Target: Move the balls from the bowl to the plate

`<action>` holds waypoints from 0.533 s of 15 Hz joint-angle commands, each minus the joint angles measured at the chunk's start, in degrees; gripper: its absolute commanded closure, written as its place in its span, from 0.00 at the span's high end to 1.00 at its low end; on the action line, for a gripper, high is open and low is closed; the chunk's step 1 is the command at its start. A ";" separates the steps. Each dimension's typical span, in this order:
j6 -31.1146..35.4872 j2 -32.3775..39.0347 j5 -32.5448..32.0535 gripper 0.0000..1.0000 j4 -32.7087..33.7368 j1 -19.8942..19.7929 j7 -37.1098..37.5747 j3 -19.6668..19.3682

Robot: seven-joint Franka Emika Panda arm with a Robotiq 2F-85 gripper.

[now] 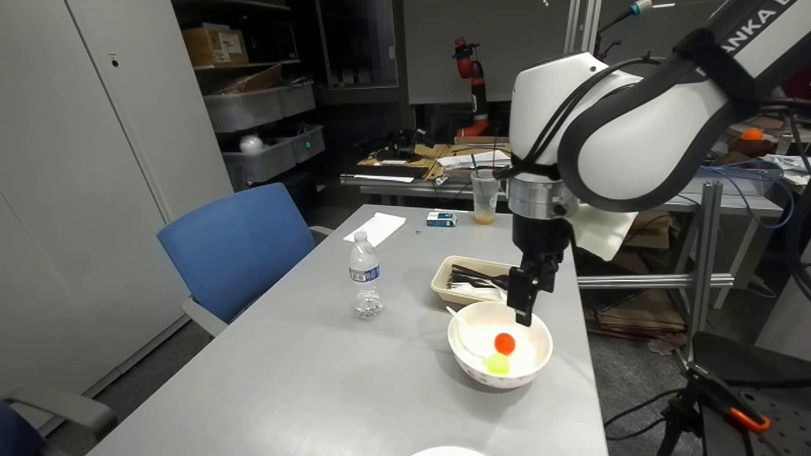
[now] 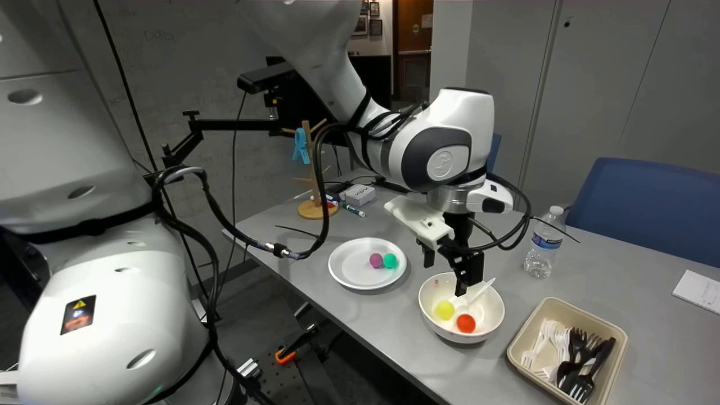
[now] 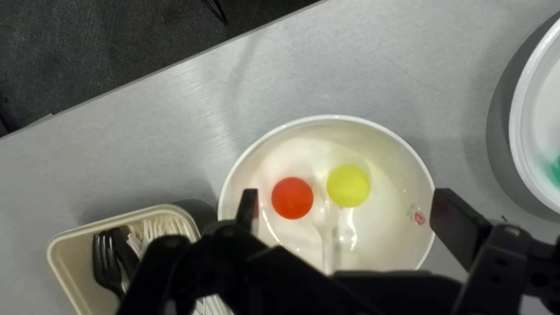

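The white bowl (image 1: pixel 472 373) stands on the table and holds an orange-red ball (image 1: pixel 505 344) and a yellow-green ball (image 1: pixel 497 363). The bowl (image 2: pixel 427 318), red ball (image 2: pixel 466 323) and yellow ball (image 2: pixel 445 310) also show in an exterior view. The white plate (image 2: pixel 349 273) lies beside the bowl with a purple ball (image 2: pixel 376 260) and a green ball (image 2: pixel 390 260) on it. My gripper (image 3: pixel 350 208) is open and empty above the bowl. In the wrist view its fingers stand wide apart, with the red ball (image 3: pixel 292 198) and yellow ball (image 3: pixel 348 186) just beyond the gap between them.
A white spoon (image 3: pixel 327 245) lies in the bowl, its handle over the rim. A beige tray of forks (image 2: pixel 520 337) stands close to the bowl. A water bottle (image 1: pixel 365 278) stands farther off. A wooden stand (image 2: pixel 310 208) and pens are behind the plate.
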 commanded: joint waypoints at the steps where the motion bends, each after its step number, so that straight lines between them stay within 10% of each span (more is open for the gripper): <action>1: -0.33 4.93 -0.32 1.00 2.30 0.30 -3.22 -0.31; 8: -1.01 13.69 0.81 1.00 8.93 -0.73 -10.71 -0.84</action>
